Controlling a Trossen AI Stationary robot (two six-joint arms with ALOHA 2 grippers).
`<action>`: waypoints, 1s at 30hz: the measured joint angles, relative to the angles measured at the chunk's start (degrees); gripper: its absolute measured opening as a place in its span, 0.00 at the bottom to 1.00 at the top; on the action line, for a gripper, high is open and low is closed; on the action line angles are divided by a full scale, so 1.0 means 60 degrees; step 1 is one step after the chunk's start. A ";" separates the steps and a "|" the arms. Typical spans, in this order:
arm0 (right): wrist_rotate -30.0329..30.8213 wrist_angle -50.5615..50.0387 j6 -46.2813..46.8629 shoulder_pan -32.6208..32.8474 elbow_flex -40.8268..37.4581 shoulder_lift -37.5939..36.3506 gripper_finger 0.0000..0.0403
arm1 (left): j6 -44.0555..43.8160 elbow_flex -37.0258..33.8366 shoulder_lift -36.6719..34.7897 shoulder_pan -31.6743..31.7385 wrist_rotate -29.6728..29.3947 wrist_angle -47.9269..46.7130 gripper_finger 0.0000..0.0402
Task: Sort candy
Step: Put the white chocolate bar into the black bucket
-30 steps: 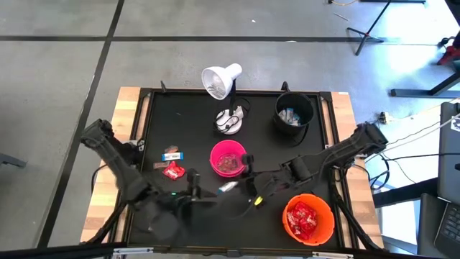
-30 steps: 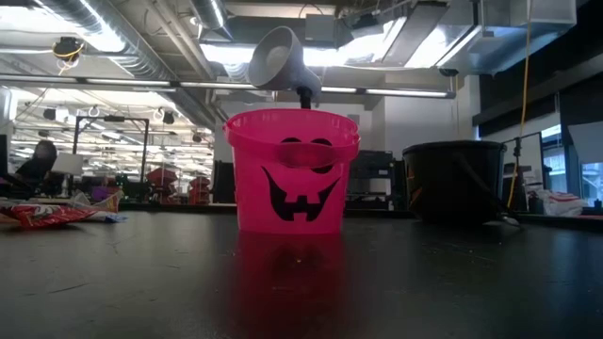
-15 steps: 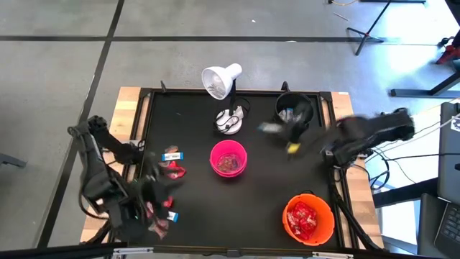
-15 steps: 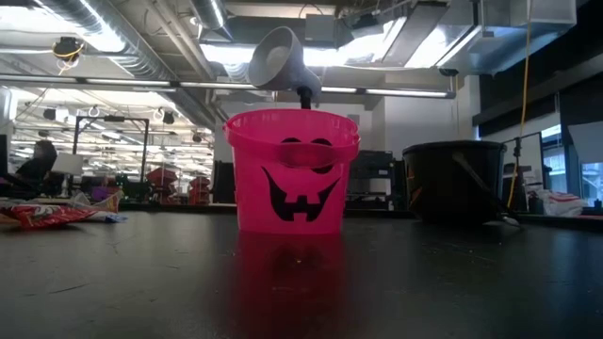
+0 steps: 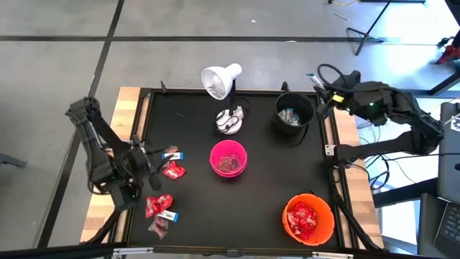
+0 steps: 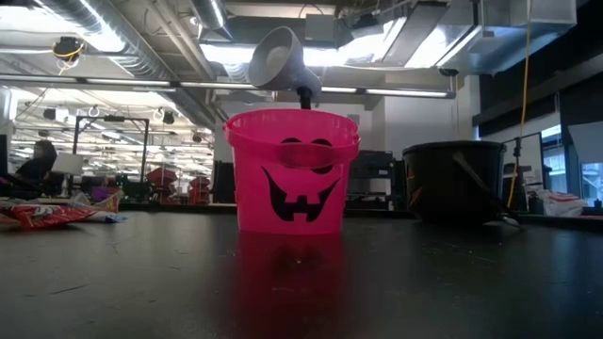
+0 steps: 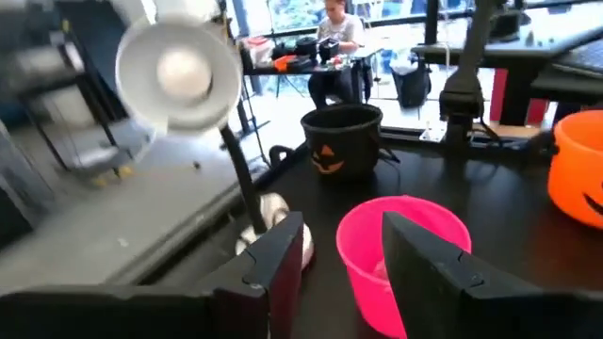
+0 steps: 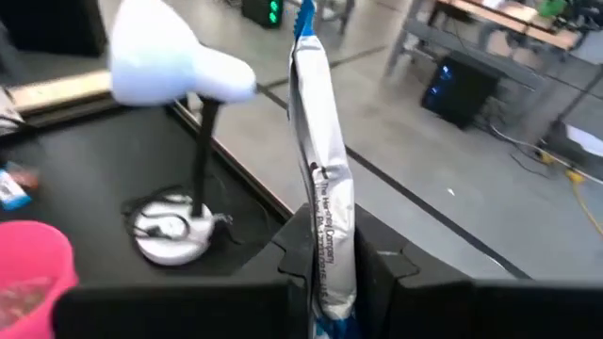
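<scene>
Loose candy lies on the black table's left side: red packets (image 5: 172,170) (image 5: 157,205), white-and-blue bars (image 5: 171,155) (image 5: 167,215) and a dark one (image 5: 158,226). My left gripper (image 5: 144,164) (image 7: 344,243) hovers open by them at the left edge, nothing between its fingers, facing the pink bucket (image 7: 400,250). My right gripper (image 5: 325,88) (image 8: 337,247) is up at the table's far right corner, beside the black bucket (image 5: 295,115), shut on a white-and-blue candy bar (image 8: 320,141). Neither gripper shows in the low view. My right gripper pinches the white-and-blue bar's lower part (image 8: 326,235) between its two fingers (image 8: 300,240), across its flat sides. The bar stands up out of the fingers, its longer upper end free. It is lifted clear of the table.
The pink bucket (image 5: 228,158) holds candy mid-table. An orange bucket (image 5: 309,218) with red packets stands near right; the black bucket holds white-and-blue bars. A white desk lamp (image 5: 223,80) stands at the far middle on its base (image 5: 230,121). Bare black table lies between the buckets.
My right gripper has swung from the table's near middle up and toward the far right corner, past the black bucket, carrying the white-and-blue bar. My left gripper has drawn back from the near middle toward the left edge, uncovering candy at the near left.
</scene>
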 joint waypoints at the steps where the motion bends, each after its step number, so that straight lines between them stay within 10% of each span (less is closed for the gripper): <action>1: -0.0065 -0.0102 -0.0006 -0.0168 -0.0004 0.0005 0.11 | -0.0244 -0.0477 -0.0243 0.0001 0.0006 0.0372 0.34; 9: -0.0366 -0.0720 -0.0056 -0.1062 -0.0007 0.0525 0.10 | 0.0637 -0.2728 -0.1490 0.0480 0.1817 0.4129 0.34; 20: -0.1065 -0.1536 -0.0694 -0.2369 -0.0018 0.1719 0.11 | 1.3539 -0.2890 -0.0867 0.2280 0.9871 1.5604 0.34; 30: -0.5017 -0.2614 -0.1062 -0.5394 -0.0403 0.2233 0.11 | 1.4534 -0.2883 -0.1914 0.2979 0.8858 1.5120 0.34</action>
